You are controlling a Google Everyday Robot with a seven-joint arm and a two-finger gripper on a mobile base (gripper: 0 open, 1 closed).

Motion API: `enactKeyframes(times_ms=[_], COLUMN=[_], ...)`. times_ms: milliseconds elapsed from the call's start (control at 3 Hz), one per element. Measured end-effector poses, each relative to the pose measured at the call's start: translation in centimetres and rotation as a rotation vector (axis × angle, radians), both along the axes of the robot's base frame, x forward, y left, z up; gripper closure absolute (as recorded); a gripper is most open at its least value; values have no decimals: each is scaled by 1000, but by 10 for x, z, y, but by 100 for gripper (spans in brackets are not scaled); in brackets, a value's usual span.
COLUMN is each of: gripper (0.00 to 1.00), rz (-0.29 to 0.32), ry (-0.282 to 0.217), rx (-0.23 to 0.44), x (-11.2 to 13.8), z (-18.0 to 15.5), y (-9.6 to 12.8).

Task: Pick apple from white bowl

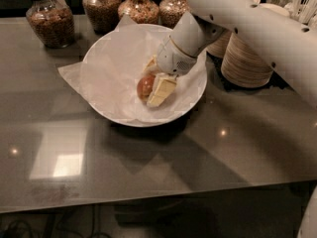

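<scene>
The apple (144, 86) lies in the white bowl (101, 68) on the counter (148, 167); the end effector (151, 83) sits low inside the bowl, right at the apple (whether it clasps, I cannot tell).

The cream-white claw (154, 81) sits inside the wide white bowl (111, 83) lined with crinkled white paper, right by the small glossy red apple (144, 86) with yellowish patches. The glossy grey-brown tabletop (148, 162) carries pale reflected patches of light.

Gripper (151, 83) down inside white bowl (101, 90), right at apple (144, 86); apple lies on crinkled paper (119, 58); bowl stands on grey table (148, 177).
</scene>
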State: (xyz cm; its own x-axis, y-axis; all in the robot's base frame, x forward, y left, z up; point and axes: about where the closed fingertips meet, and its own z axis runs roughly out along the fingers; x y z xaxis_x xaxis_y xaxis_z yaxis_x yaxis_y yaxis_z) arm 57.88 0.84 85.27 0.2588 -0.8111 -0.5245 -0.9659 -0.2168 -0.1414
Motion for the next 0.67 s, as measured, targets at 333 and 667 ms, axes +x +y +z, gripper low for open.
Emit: enactKeyframes(times_ms=[333,667], gripper=[81,100], rz=[0,0], ry=[0,0], rx=[0,0], x=[0,0], z=[0,0], y=[0,0])
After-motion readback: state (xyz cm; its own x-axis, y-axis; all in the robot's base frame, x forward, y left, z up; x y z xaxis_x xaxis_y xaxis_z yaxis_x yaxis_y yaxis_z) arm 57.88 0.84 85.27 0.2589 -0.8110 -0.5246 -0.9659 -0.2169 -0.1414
